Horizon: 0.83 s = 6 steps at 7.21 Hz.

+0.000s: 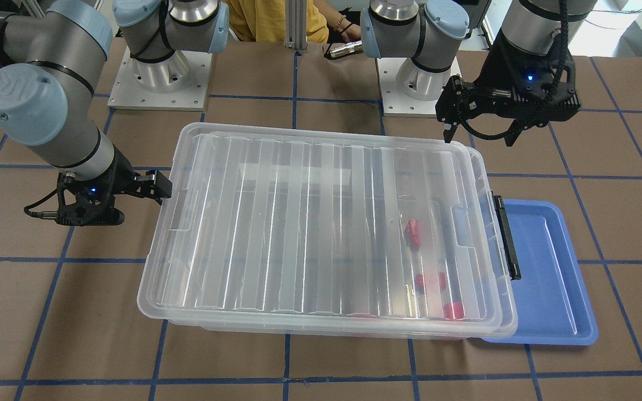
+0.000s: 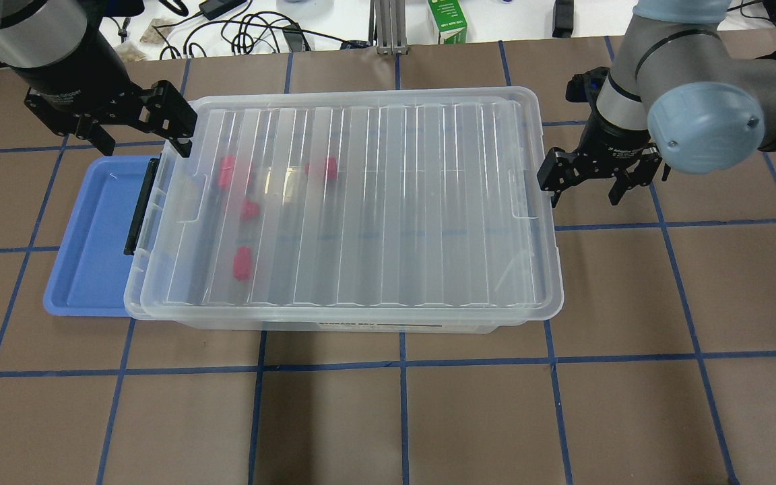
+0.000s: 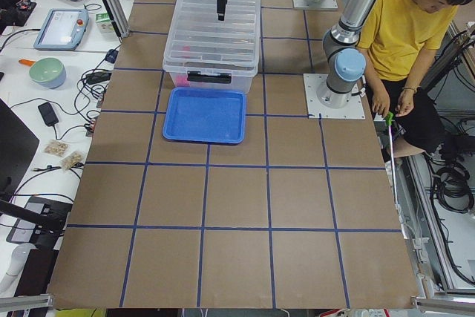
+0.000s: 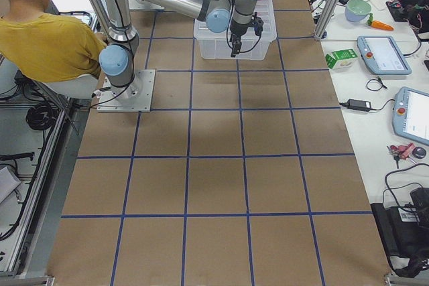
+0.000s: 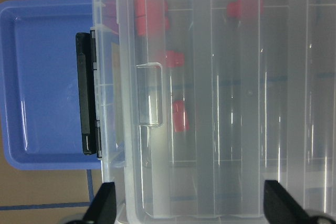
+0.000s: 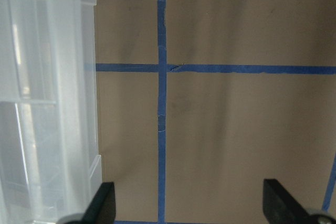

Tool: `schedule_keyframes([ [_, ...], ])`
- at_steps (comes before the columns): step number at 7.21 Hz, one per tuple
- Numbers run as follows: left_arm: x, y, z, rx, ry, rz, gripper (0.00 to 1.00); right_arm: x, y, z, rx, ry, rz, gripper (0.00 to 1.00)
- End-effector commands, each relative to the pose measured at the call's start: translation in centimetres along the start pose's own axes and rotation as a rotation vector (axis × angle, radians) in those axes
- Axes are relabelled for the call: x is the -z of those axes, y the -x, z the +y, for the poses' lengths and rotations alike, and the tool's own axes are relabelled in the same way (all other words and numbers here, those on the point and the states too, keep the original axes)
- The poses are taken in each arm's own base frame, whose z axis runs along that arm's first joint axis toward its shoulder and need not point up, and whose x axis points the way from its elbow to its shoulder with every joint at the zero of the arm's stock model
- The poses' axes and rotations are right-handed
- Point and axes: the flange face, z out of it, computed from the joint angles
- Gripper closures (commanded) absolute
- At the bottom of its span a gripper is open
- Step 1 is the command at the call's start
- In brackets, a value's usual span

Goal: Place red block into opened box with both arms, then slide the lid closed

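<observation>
The clear box (image 2: 374,322) stands mid-table, its black clasp (image 2: 140,205) toward the blue tray. The ribbed clear lid (image 2: 388,202) lies flat on it, shifted slightly toward the right arm, so a strip of rim shows at the clasp end. Red blocks (image 2: 242,263) (image 1: 413,233) (image 5: 180,116) lie inside, seen through the lid. My left gripper (image 2: 144,138) (image 1: 478,136) hangs open and empty over the far corner at the clasp end. My right gripper (image 2: 583,195) (image 1: 134,200) is open and empty, just off the lid's other short end, over bare table (image 6: 220,129).
An empty shallow blue tray (image 2: 91,236) (image 1: 549,267) sits against the box's clasp end. A person in a yellow shirt (image 3: 401,27) sits behind the arm bases. Cables, a green carton (image 2: 446,20) and tablets lie beyond the table's far edge.
</observation>
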Motion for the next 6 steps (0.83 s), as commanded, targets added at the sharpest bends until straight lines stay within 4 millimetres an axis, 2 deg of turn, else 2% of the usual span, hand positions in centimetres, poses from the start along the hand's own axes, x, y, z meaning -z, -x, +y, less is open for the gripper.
schedule_keyframes([
  [1, 0.0, 0.0, 0.0, 0.000, 0.000, 0.001, 0.00, 0.6, 0.0, -0.4, 0.002, -0.022, 0.003, 0.00],
  [2, 0.0, 0.0, 0.0, 0.000, 0.001, 0.000, 0.00, 2.0, -0.2, -0.5, 0.001, -0.058, 0.014, 0.00],
  [3, 0.0, 0.0, 0.0, 0.000, 0.000, 0.001, 0.00, 4.9, -0.2, -0.4, 0.001, -0.102, 0.029, 0.00],
  [5, 0.0, 0.0, 0.0, 0.000, 0.000, 0.001, 0.00, 10.7, 0.2, 2.6, -0.016, -0.105, 0.033, 0.00],
  [6, -0.1, 0.0, 0.0, 0.000, 0.002, 0.000, 0.00, 12.5, 0.5, 4.4, -0.076, -0.117, 0.028, 0.00],
])
